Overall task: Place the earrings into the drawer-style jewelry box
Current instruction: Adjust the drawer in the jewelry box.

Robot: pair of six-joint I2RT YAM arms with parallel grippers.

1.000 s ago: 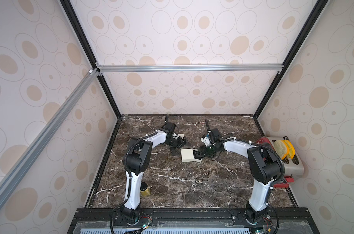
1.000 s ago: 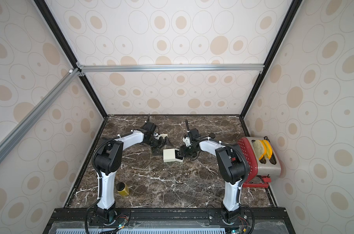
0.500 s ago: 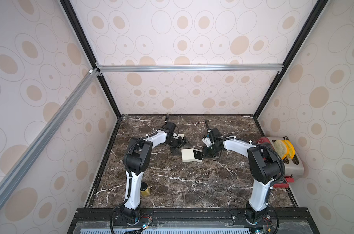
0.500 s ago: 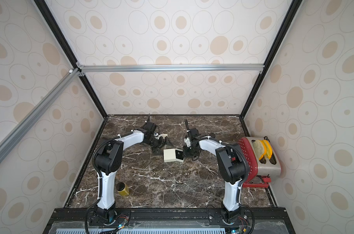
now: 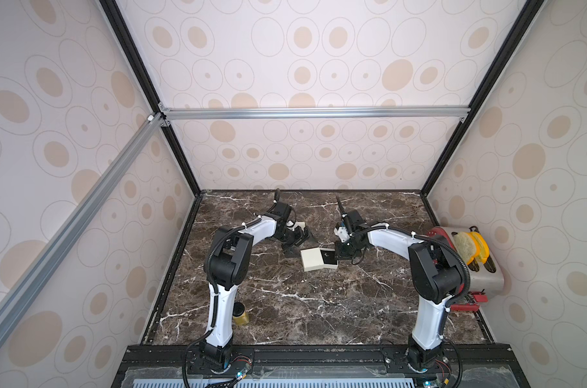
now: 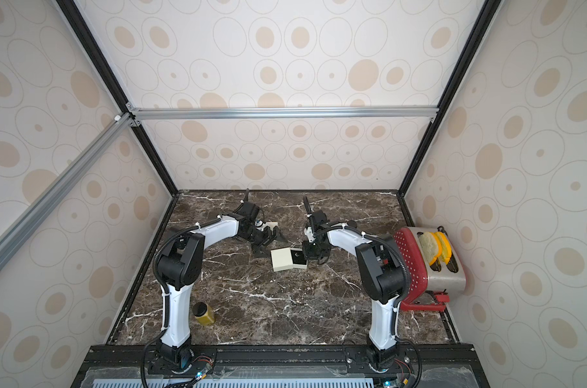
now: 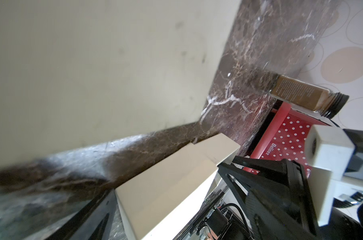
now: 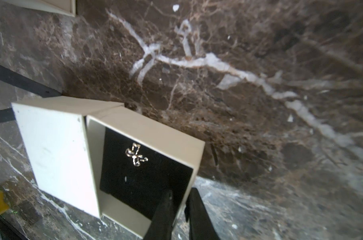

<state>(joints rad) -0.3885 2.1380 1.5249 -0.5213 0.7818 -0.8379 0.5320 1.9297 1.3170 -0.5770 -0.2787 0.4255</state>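
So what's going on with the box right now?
The jewelry box has its drawer pulled out, and a bow-shaped earring lies on the black lining inside. The right gripper pinches the drawer's end wall, one finger inside and one outside, probably to push it shut. The left gripper is open at the box's other end, gripping nothing.
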